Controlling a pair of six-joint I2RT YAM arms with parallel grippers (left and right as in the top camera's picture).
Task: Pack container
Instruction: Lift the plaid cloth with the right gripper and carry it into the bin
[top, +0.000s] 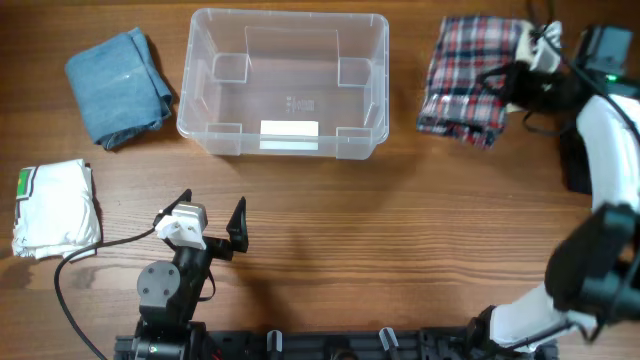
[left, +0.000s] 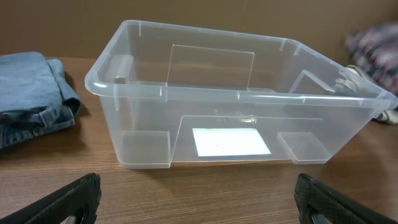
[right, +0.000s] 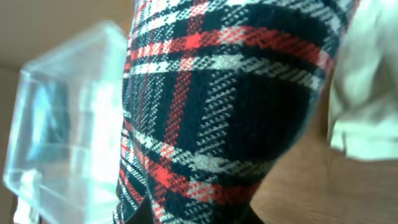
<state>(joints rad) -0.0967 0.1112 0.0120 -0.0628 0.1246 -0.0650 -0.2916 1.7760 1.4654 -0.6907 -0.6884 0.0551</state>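
Pinching plaid cloth (top: 468, 85), right tool (top: 500, 80) sits beside clear labelled container (top: 290, 148); left tool (top: 213, 203) agape.

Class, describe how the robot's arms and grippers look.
The left arm is black, with a white block at the wrist and a thin black cable; the left gripper has two black fingers. The right arm has rounded white shells, black joints and a green light; the right gripper is black.
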